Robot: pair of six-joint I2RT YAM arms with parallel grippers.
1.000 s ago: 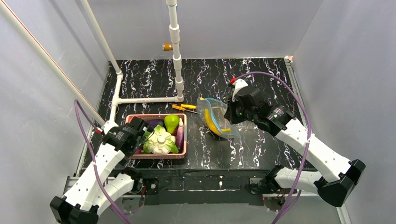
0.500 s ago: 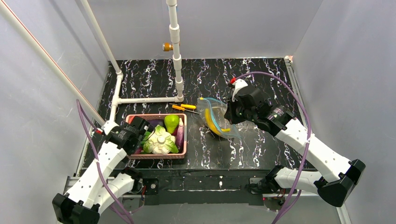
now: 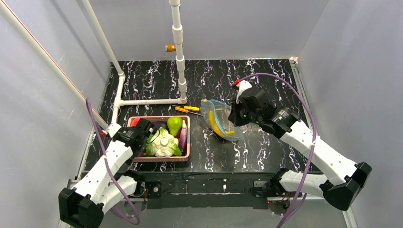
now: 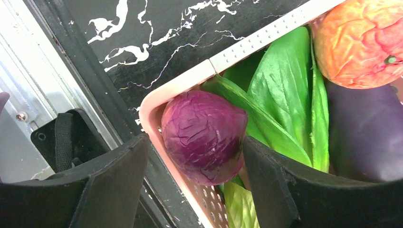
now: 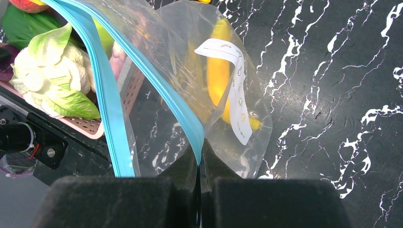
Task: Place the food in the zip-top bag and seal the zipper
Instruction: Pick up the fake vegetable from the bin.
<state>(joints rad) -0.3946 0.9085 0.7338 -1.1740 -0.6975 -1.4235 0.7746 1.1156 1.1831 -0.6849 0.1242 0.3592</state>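
1. Right gripper (image 5: 199, 154): clenched on the zipper (image 5: 107, 95) edge of the zip-top bag (image 3: 221, 121), to the right of the pink basket (image 3: 159, 157).
2. Long yellow piece (image 5: 218, 80): inside the bag.
3. Left gripper (image 4: 197, 156): released, fingers straddling a red-purple head (image 4: 204, 135) in a corner of the basket.

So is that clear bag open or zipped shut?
Open. The two teal strips of the zipper spread apart in the right wrist view, the right gripper pinching one; a yellow piece lies inside.

Gap between left gripper (image 4: 195, 142) fingers filled: basket (image 4: 151, 124) wall, purple head (image 4: 204, 135). Zip-top bag (image 5: 185, 52) mouth gapes; screwdrivers (image 3: 187, 109) near it.
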